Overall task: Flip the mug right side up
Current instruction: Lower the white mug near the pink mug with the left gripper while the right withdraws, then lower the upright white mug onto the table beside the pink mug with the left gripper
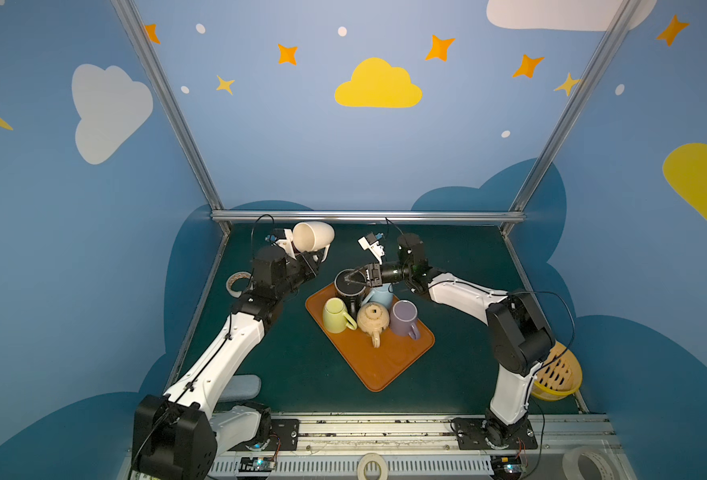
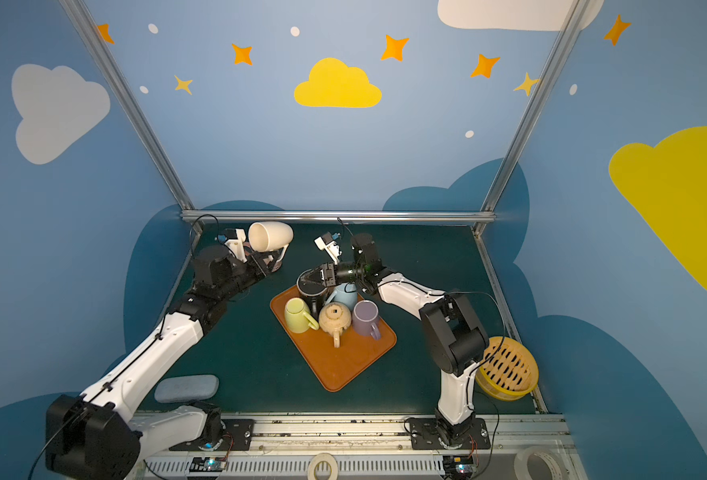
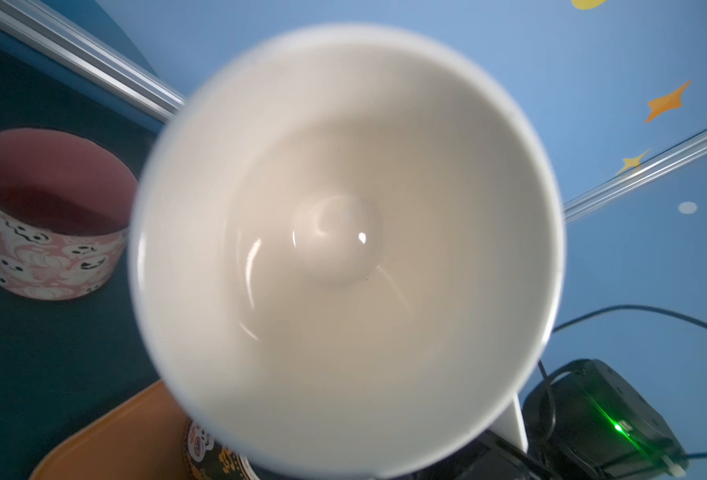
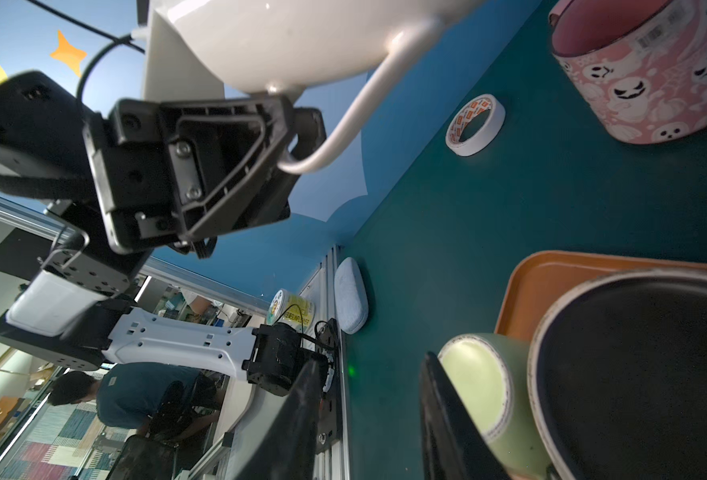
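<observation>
Mug [image 1: 312, 237] hangs on its side above the table [image 1: 285, 365], its handle clamped in the left gripper [image 1: 317, 259]. Right gripper [image 1: 349, 280] hovers over the black mug [image 1: 348, 293], jaws apart and empty.

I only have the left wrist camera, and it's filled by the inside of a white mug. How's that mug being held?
Observer: The right wrist view shows the left pincer shut on the handle of the white mug.
Operator: Is it upright?
Observer: No. In both top views it lies sideways, lifted off the table.
Operator: And the right arm?
Observer: The right pincer is open over the black mug on the orange tray.
</observation>
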`<state>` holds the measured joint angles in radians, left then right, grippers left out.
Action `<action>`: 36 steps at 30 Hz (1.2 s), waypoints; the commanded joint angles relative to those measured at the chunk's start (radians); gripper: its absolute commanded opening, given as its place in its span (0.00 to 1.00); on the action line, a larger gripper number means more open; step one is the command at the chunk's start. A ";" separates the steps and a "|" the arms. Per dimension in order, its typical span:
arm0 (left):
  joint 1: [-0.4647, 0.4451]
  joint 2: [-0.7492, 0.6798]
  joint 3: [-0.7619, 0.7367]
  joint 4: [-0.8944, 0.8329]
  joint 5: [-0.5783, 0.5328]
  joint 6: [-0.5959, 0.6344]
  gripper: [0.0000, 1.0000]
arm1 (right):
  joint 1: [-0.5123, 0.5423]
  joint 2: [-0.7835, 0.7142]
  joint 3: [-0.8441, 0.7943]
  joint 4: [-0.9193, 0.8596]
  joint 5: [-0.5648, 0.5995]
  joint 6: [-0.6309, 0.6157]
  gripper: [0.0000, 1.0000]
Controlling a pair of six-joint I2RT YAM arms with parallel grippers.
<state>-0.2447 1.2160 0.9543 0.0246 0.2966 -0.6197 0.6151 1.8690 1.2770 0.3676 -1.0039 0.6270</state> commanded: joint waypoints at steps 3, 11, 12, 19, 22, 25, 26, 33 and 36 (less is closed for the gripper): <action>0.013 0.093 0.144 -0.089 0.004 0.100 0.03 | -0.010 -0.085 -0.042 -0.008 0.027 -0.041 0.34; 0.013 0.289 0.332 -0.254 -0.026 0.206 0.03 | -0.028 -0.120 -0.093 0.010 0.031 -0.038 0.34; 0.015 0.314 0.355 -0.270 -0.037 0.216 0.03 | -0.030 -0.125 -0.099 0.011 0.031 -0.037 0.33; 0.023 0.493 0.586 -0.445 -0.078 0.311 0.03 | -0.037 -0.137 -0.117 0.004 0.034 -0.040 0.33; 0.027 0.582 0.717 -0.544 -0.078 0.342 0.03 | -0.038 -0.142 -0.119 0.002 0.037 -0.042 0.33; 0.027 0.669 0.834 -0.632 -0.078 0.379 0.03 | -0.040 -0.146 -0.117 -0.004 0.037 -0.044 0.33; 0.027 0.701 0.880 -0.671 -0.077 0.389 0.03 | -0.040 -0.148 -0.116 -0.006 0.039 -0.046 0.33; 0.018 0.834 1.045 -0.821 -0.173 0.455 0.03 | -0.046 -0.157 -0.114 -0.017 0.041 -0.049 0.32; 0.016 0.849 1.032 -0.825 -0.209 0.469 0.03 | -0.046 -0.152 -0.113 -0.015 0.041 -0.047 0.32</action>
<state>-0.2272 2.0754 1.9617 -0.7712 0.1455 -0.1967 0.5724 1.7477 1.1664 0.3576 -0.9649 0.5938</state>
